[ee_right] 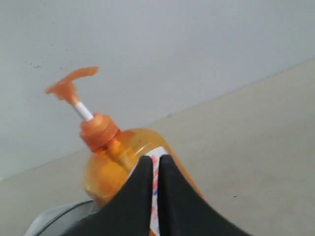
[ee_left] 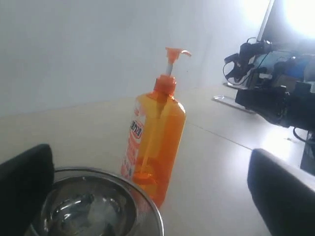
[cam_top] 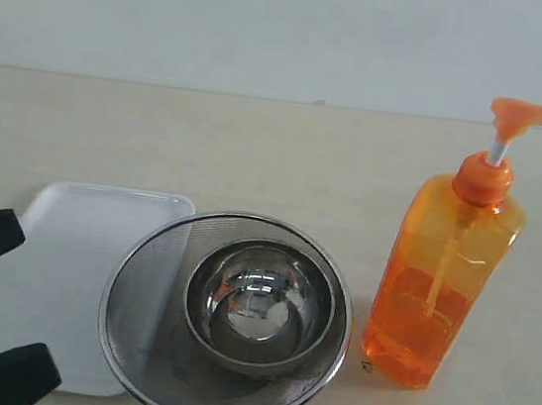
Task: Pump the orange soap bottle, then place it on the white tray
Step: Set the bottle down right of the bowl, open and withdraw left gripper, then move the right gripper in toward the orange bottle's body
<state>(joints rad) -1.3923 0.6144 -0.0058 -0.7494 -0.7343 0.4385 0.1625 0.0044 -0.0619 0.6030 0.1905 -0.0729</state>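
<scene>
Two pincers are ready. The left gripper [cam_top: 33,303] is wide open by the white tray [cam_top: 77,237], holding nothing. The right gripper [ee_right: 154,160] is pinched shut, maybe to push the pump. The orange soap bottle [cam_top: 441,275] stands upright beside the steel strainer [cam_top: 145,286].

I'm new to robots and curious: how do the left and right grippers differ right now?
The left gripper stands wide open, while the right gripper is shut. The left gripper shows in the exterior view, by the white tray; the right gripper appears only in its wrist view. Both have black fingers, face the orange soap bottle and hold nothing.
</scene>
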